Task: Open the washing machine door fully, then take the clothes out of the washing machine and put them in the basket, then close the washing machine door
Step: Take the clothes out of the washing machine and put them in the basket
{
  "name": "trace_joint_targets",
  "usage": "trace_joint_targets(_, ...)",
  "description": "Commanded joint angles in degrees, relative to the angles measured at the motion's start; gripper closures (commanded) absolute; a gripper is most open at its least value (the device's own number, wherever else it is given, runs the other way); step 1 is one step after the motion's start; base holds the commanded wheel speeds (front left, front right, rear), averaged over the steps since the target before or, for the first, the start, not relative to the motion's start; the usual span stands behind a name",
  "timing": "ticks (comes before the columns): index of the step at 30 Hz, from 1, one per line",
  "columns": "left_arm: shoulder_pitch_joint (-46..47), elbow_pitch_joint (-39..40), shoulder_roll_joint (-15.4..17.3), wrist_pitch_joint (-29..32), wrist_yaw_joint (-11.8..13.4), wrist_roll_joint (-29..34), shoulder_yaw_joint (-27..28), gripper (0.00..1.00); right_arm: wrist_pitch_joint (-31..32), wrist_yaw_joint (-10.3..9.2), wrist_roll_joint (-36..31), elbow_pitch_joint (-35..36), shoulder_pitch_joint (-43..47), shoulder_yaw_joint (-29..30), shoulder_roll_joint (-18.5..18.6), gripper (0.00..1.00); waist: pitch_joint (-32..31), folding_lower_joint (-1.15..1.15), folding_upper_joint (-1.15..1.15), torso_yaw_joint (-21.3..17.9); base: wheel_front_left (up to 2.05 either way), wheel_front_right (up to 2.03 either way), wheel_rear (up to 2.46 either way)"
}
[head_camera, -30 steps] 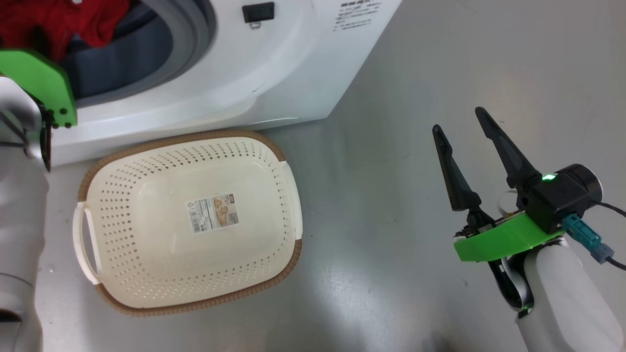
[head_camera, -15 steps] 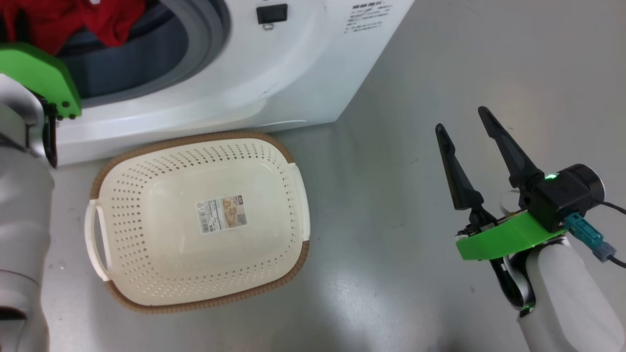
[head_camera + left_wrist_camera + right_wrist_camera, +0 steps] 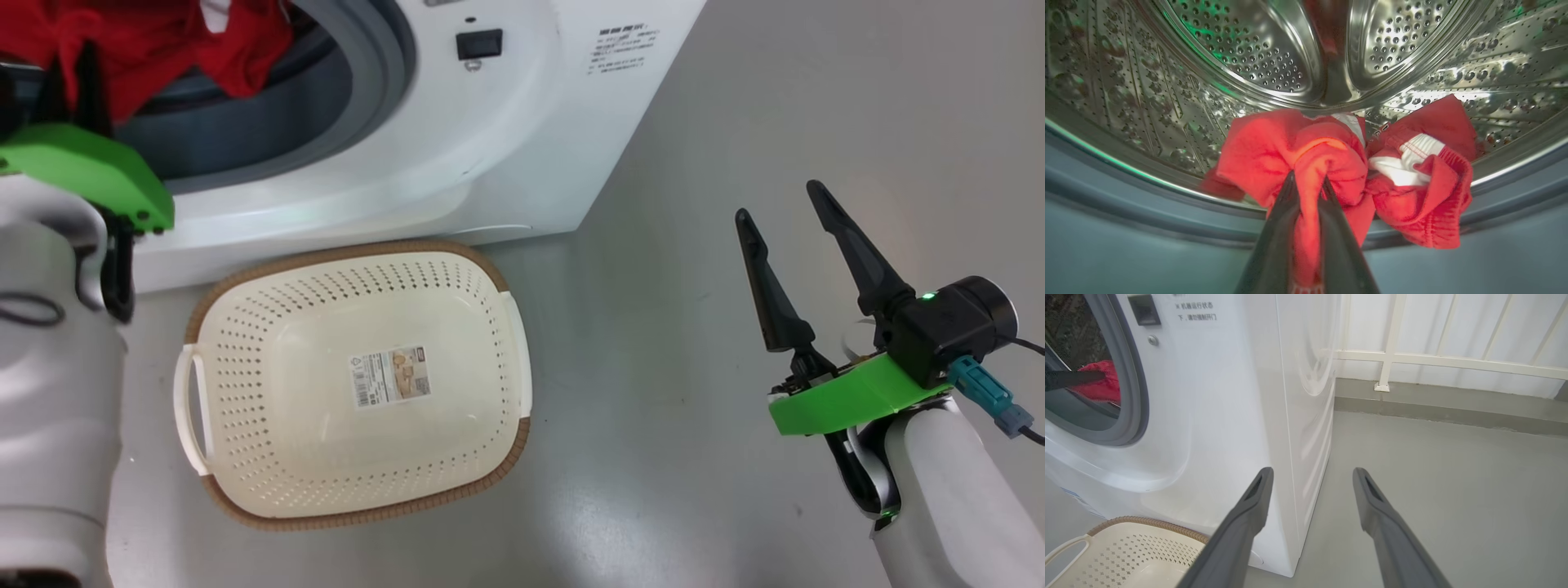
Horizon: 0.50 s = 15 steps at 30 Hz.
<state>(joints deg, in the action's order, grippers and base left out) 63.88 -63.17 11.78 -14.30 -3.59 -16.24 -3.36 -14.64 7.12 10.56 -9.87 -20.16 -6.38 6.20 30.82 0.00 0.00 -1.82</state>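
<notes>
My left gripper point(image 3: 1306, 179) reaches into the washing machine point(image 3: 457, 147) and is shut on a fold of the red clothes point(image 3: 1412, 196). The bunch hangs at the mouth of the steel drum point(image 3: 1249, 53), over the grey rubber ring point(image 3: 384, 73). The head view has the clothes point(image 3: 163, 41) at top left, above my left wrist's green bracket point(image 3: 90, 167). The cream basket point(image 3: 351, 249) stands empty on the floor right in front of the machine. My right gripper point(image 3: 778, 202) hovers open over bare floor to the right, holding nothing. The washing machine door is out of view.
Grey floor point(image 3: 669, 327) spreads to the right of the machine and basket. A white railing point(image 3: 1392, 355) on a low kerb runs behind the machine's side. A black latch socket point(image 3: 479, 42) sits beside the drum opening. The basket's near corner point(image 3: 1139, 555) lies to the left of my right fingers.
The head camera has shifted, so the whole scene sits lower and further right. The red clothes lie a little further out over the grey ring. The right arm has risen slightly.
</notes>
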Motion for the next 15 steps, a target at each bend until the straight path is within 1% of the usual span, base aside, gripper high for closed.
trace_joint_targets(1, -1.9, 2.8, 2.9, -0.7, -0.3, -0.5, 1.5, 1.0, -0.4, 0.36, 0.0, 1.2, 1.3, -1.3, 0.2, 0.0, -0.8, 0.0, 0.0, 0.4, 0.0, 0.0, 0.0)
trace_joint_targets(4, -5.8, 8.2, 2.8, -0.7, -0.3, -0.8, 3.0, 1.0, -0.4, 0.36, -0.5, 0.8, 1.4, -1.8, 0.2, 0.0, -2.0, 0.0, 0.0, 0.5, 0.0, 0.0, 0.0)
trace_joint_targets(9, -11.9, 15.1, 2.0, -0.7, 0.3, -0.3, 5.0, 1.0, -0.4, 0.36, -0.5, 0.2, 2.1, -1.8, 0.1, 0.0, -4.2, 0.0, 0.0, 0.7, 0.0, 0.0, 0.0)
trace_joint_targets(15, -18.0, 20.6, 0.1, -0.7, -0.1, 0.4, 6.3, 1.0, -0.4, 0.36, -0.9, -0.2, 3.7, -1.8, 0.1, 0.0, -7.1, 0.0, 0.0, 1.2, 0.0, 0.0, 0.0)
